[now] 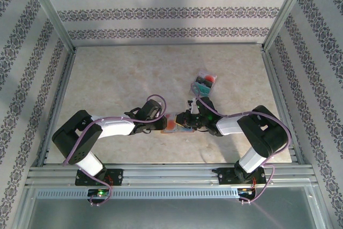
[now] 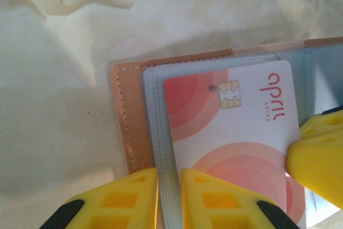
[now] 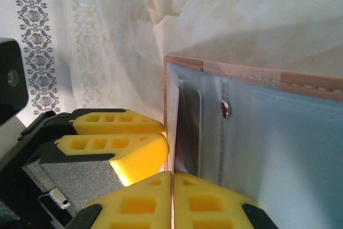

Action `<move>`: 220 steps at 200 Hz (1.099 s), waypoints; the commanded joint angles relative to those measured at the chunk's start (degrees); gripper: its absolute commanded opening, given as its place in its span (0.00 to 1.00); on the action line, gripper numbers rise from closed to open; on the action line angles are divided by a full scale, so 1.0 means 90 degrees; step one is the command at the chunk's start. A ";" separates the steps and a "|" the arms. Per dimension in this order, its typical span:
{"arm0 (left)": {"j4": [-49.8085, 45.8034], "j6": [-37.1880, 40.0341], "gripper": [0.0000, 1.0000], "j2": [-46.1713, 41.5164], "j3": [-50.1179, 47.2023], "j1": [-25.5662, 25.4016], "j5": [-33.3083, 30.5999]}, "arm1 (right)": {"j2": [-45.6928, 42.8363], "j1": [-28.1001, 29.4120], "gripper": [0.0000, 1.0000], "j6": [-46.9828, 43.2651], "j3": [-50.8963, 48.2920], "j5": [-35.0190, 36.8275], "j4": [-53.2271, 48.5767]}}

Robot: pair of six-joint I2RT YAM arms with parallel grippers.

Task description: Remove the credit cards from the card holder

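Pinching the orange-red credit card (image 2: pixel 230 132) by its edge, the right tool (image 3: pixel 172 199) is clamped shut on it. The left tool (image 2: pixel 170 197) is partly open over the pink card holder (image 2: pixel 127 116), which lies open on the bench (image 2: pixel 53 79). The card seems hardly drawn from its grey pocket (image 2: pixel 155 111).

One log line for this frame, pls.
left pincer: partly open over card holder | right pincer: shut on orange-red card | card: not clear of holder

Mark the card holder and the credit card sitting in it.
card holder (image 2: pixel 128 127): left wrist view, on its pink stitched edge.
credit card (image 2: pixel 236 132): left wrist view, on its face below the chip.
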 commanded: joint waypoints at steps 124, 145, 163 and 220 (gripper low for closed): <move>-0.0836 0.0278 0.21 -0.0402 0.0408 0.0094 -0.0116 | -0.0151 -0.0312 0.08 -0.0056 -0.0183 -0.0230 0.0162; -0.1015 0.0437 0.23 -0.0600 0.0630 0.0088 -0.0193 | -0.0161 -0.0312 0.08 -0.0059 -0.0184 -0.0220 0.0153; -0.0955 0.0520 0.24 -0.0648 0.0731 0.0084 -0.0112 | -0.0161 -0.0312 0.08 -0.0049 -0.0201 -0.0205 0.0162; -0.0456 0.0619 0.24 0.0121 0.0886 0.0073 0.0581 | -0.0190 -0.0293 0.11 -0.0023 -0.0205 -0.0173 0.0162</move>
